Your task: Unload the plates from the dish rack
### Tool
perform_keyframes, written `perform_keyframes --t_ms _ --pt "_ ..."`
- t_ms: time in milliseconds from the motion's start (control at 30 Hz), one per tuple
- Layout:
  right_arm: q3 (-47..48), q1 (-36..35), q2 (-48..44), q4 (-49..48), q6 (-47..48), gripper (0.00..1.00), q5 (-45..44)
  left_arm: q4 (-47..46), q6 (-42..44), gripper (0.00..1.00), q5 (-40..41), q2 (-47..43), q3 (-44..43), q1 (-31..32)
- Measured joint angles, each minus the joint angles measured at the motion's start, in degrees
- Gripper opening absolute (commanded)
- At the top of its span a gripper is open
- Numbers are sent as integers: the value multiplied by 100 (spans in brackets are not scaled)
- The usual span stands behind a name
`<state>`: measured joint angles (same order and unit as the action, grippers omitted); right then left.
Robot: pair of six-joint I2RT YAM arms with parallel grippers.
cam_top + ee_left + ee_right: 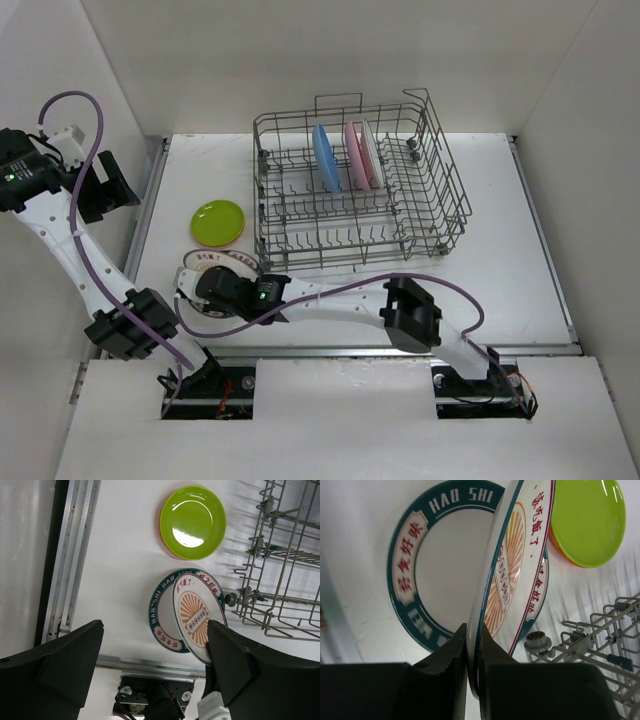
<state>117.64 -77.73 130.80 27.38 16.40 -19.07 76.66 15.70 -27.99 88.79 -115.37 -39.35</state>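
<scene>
the right gripper (471,636) has its jaws pinched on the rim of a white sunburst-print plate (509,572), tilted over a teal-rimmed plate (409,582) on the desk (500,285) beside the dish rack (445,195); the left gripper (155,630) jaws gape empty.

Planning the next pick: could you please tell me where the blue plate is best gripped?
Probably its upper rim, from above, one finger per face: the blue plate stands on edge in the dish rack, leftmost of three, its left face unobstructed.

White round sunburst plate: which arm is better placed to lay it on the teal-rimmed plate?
Right arm: its jaws grip the white round sunburst plate, tilted over the teal-rimmed round plate; left arm jaws hang open.
</scene>
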Motion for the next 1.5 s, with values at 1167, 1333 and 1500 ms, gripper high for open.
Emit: perform_keyframes --t_ms 1167,1333,1500 --pt "-205 -136 -857 -94 -654 80 -219 -2 179 84 -114 149 0 0" --pt "-726 472 -1867 -42 -1228 82 289 -4 175 84 17 131 0 -2" --pt "-776 1370 -2909 9 -1652 82 361 -28 205 87 122 -267 264 -2"
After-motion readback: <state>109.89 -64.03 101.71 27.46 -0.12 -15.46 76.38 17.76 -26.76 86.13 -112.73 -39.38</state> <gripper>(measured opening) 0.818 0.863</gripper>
